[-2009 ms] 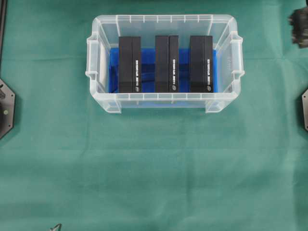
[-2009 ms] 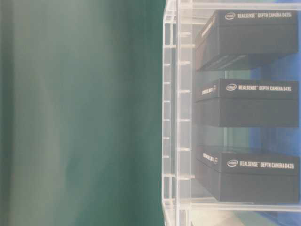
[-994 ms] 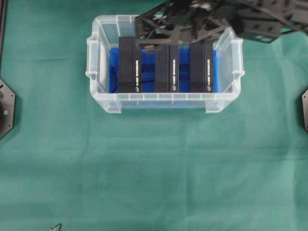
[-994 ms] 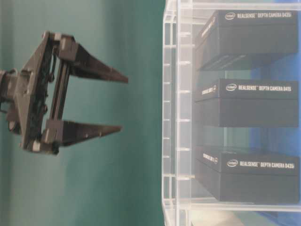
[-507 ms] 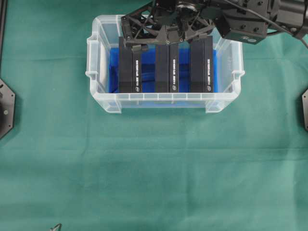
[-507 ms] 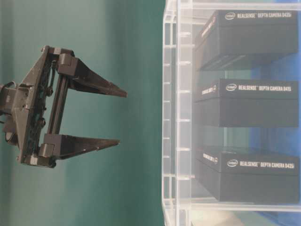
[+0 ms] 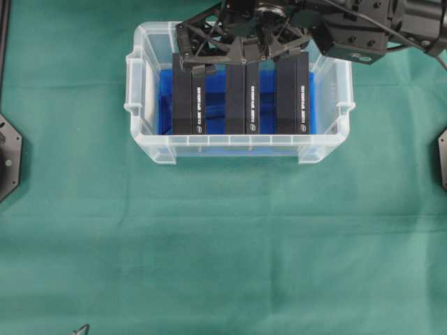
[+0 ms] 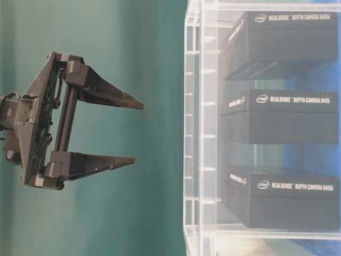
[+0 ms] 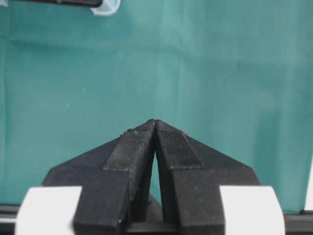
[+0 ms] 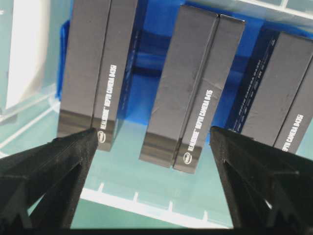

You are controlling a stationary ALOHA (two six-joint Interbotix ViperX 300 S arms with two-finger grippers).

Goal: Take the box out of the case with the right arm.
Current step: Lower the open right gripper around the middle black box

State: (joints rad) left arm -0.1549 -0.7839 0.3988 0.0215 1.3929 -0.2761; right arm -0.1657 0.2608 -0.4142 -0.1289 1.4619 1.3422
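Note:
The clear case (image 7: 237,140) holds three black boxes on its blue floor: left (image 7: 187,94), middle (image 7: 242,94), right (image 7: 292,94). My right gripper (image 7: 227,64) hovers over the back of the case, open and holding nothing. In the right wrist view its gripper (image 10: 153,130) straddles the middle box (image 10: 193,88), with one fingertip over the end of the left box (image 10: 95,63). The table-level view shows this gripper (image 8: 138,132) clear of the case wall (image 8: 194,133). My left gripper (image 9: 155,122) is shut on nothing over the green cloth.
Green cloth (image 7: 223,244) covers the table around the case. Black arm mounts sit at the left edge (image 7: 7,157) and the right edge (image 7: 442,157). A black bar with a pale round piece shows at the top of the left wrist view.
The right gripper came in from the upper right over the back of the case, shifting left. It has held still for the last half second. The boxes have not moved.

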